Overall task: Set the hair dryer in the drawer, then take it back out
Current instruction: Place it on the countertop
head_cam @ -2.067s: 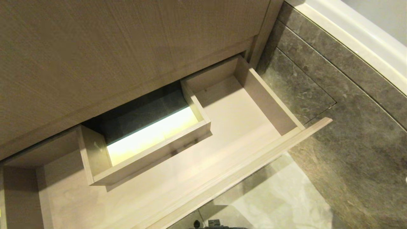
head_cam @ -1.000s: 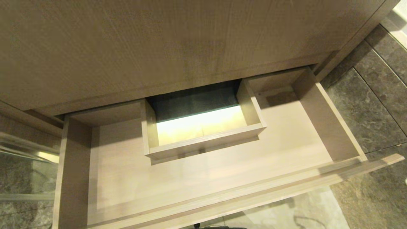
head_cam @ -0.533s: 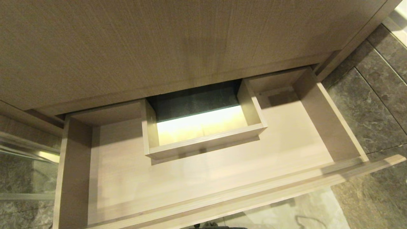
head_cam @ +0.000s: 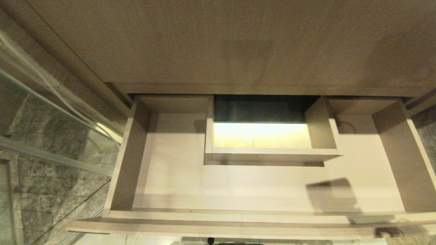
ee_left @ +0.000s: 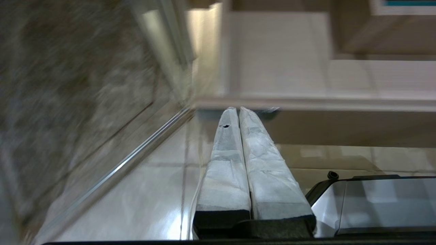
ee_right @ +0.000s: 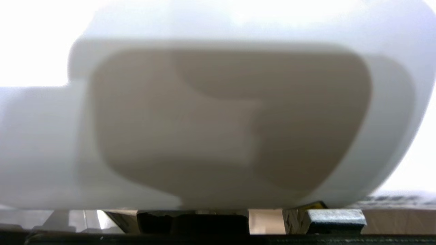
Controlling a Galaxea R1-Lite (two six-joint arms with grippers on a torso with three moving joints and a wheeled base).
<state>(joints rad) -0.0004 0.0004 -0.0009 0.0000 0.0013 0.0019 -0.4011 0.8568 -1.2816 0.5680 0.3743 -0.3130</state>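
Standing open below the cabinet front (head_cam: 238, 41), the drawer (head_cam: 238, 187) shows a bare floor around its boxed cut-out (head_cam: 269, 149) — no item lies inside. The hair dryer (ee_right: 218, 102) fills the right wrist view, directly against the right tool; that tool grips it. The left tool (ee_left: 238, 110) is closed, fingers together, just short of the drawer front above floor tiles (ee_left: 136, 204).

The wide shallow pale wood-grain drawer (head_cam: 238, 190) stands pulled out beneath the taller flat wood-grain cabinet panel (head_cam: 238, 44), its front edge nearest the robot. A bottomless rectangular boxed cut-out (head_cam: 269, 154) sits mid-rear within it (the drawer floor runs either side). A clear glass partition (head_cam: 51, 136) stands to its left.
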